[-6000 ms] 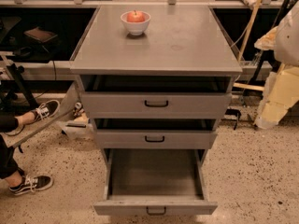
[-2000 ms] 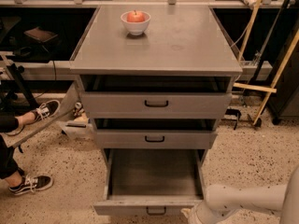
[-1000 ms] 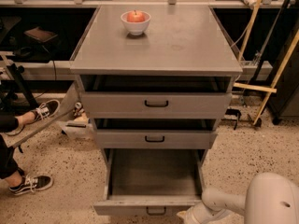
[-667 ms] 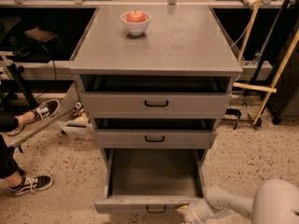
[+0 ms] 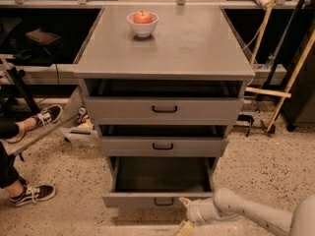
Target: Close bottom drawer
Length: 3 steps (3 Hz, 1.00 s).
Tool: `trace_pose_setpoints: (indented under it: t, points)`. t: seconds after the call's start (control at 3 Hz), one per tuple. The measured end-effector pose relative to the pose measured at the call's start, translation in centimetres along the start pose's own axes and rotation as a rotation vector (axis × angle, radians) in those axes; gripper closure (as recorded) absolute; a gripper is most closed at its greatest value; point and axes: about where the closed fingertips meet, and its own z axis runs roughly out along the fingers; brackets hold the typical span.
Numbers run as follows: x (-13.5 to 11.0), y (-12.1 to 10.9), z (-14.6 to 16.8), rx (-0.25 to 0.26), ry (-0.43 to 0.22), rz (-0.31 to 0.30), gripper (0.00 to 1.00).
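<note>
Drawers first: we see the bottom drawer [image 5: 133, 200] of the grey cabinet [image 5: 197, 43] pulled well out in the lower centre of the frame, its dark tray bare to view and its flat front carrying a small black loop handle [image 5: 163, 201]; the middle drawer [image 5: 197, 146] and the top drawer [image 5: 206, 110] above it stand out only a little, each leaving a dark slot over its front.

The gripper [image 5: 183, 214] sits low in the frame, just right of centre, at the end of a pale arm [image 5: 246, 215] coming in from the lower right corner; its two fingers are spread with nothing between them, the upper tip just beside the drawer front and right of the handle; whether it touches the front we cannot tell. We judge that it is placed there to push the front flat rather than to grasp the handle, since closing needs only a shove toward the cabinet; a push off to one side might skew the tray on its slides.

On the cabinet top, toward the upper left, a white bowl [image 5: 142, 27] holds a red apple [image 5: 142, 17], well clear of the work; a person's sneaker [image 5: 32, 193] rests on the speckled floor at the left edge.

We find no brand, label or writing that can be read.
</note>
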Motion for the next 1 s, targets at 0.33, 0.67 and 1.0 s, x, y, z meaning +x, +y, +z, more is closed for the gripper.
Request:
trace_pose_setpoints:
  t: [0.33,0.67,1.0]
  points:
    - [-2.1,0.0,3.2,-0.049,0.028,-0.018,0.00]
    - [-4.0,0.7,5.3,-0.093,0.039,-0.058,0.00]
    - [-1.2,-0.5,4.9,-0.078,0.001,0.017,0.00]
